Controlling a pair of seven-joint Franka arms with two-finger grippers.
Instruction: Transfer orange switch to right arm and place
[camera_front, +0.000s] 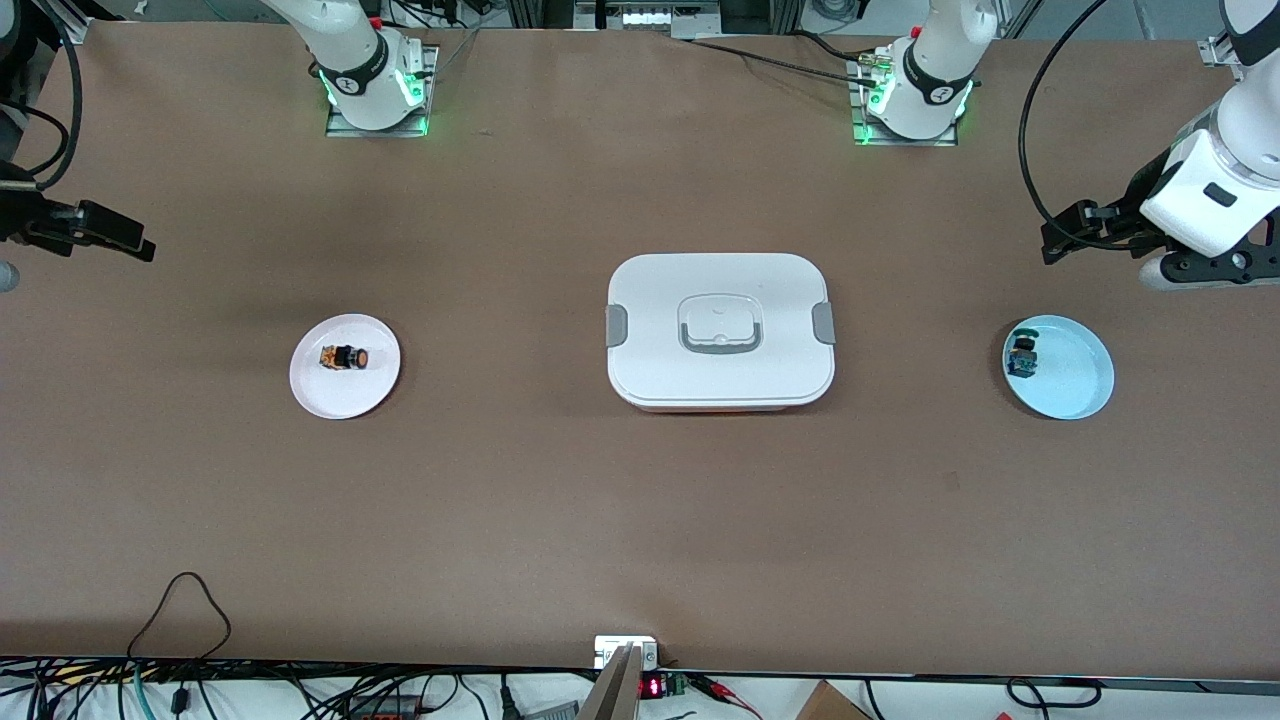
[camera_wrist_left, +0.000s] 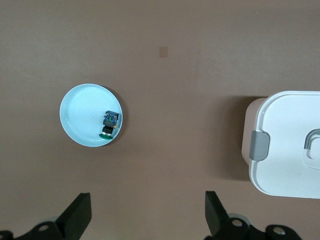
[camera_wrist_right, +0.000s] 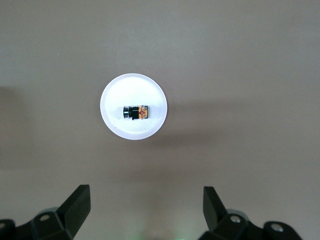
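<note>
Our left gripper (camera_wrist_left: 145, 220), black two-finger, jaws wide, empty, hangs over table toward left arm's end from white lidded plastic box (camera_front: 720, 332). Right gripper (camera_wrist_right: 145, 215) likewise wide, empty, toward right arm's end from box.

Orange switch (camera_front: 345, 357) lies on round white plate (camera_front: 345, 366), right arm's end from box.

Risk we judge: tiny part slipping at pinch or handover.

Left wrist view shows blue-green switch (camera_wrist_left: 109, 124) clearly, on pale blue dish (camera_wrist_left: 80, 117); orientation of orange switch probably on its side.
</note>
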